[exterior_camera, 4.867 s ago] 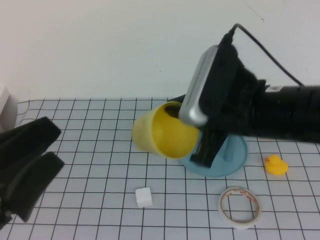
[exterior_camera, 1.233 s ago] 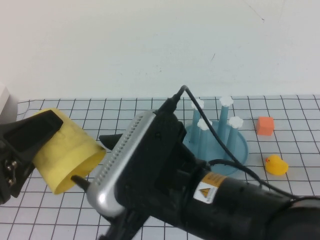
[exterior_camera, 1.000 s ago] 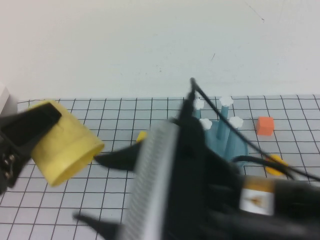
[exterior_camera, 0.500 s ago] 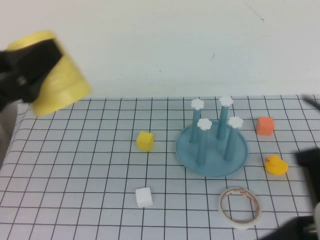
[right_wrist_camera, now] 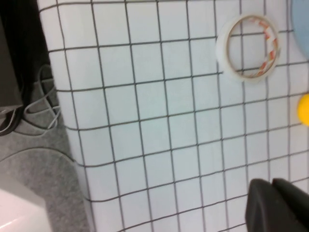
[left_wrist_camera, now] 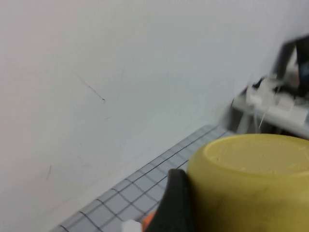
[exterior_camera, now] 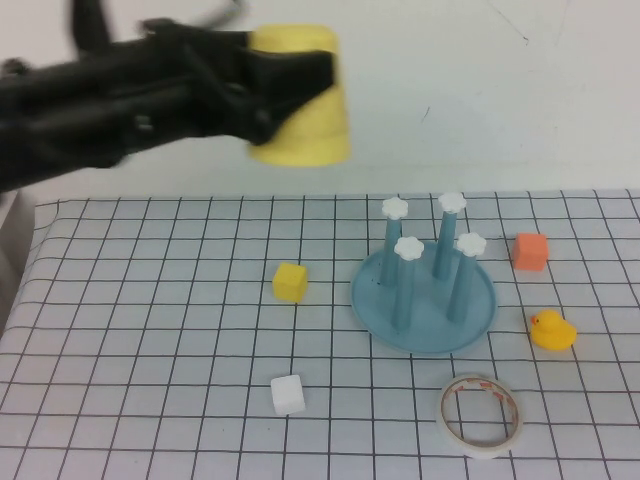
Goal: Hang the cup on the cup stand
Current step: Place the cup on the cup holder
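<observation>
Reaching in from the robot's left in the high view, the left gripper [exterior_camera: 285,85] holds the yellow cup [exterior_camera: 300,95] high above the gridded table [exterior_camera: 150,330], its jaws spread wide across the cup's body, mouth facing down. The cup hangs up and to the left of the blue cup stand [exterior_camera: 424,300], well apart from it. The stand's 4 upright pegs carry white flower caps and none bears anything. A yellow cube [exterior_camera: 290,281] lies just left of the stand, a white cube [exterior_camera: 287,394] nearer the front, an orange cube [exterior_camera: 530,251] and a yellow duck [exterior_camera: 551,330] to the stand's right, and a white tape ring [exterior_camera: 481,414] in front of it. The right gripper is out of this view.

From the left wrist, the cup [left_wrist_camera: 251,188] fills the lower corner with its closed base uppermost, one dark finger [left_wrist_camera: 176,203] pressed against its side. Behind it stand a pale wall and a strip of the gridded table.

From the right wrist, the right gripper [right_wrist_camera: 277,205] shows as dark fingertips brought fully together on nothing, over the gridded table. The tape ring [right_wrist_camera: 248,46] lies flat on the grid, well apart from the gripper, and a sliver of the duck [right_wrist_camera: 304,108] shows at the frame's edge.
</observation>
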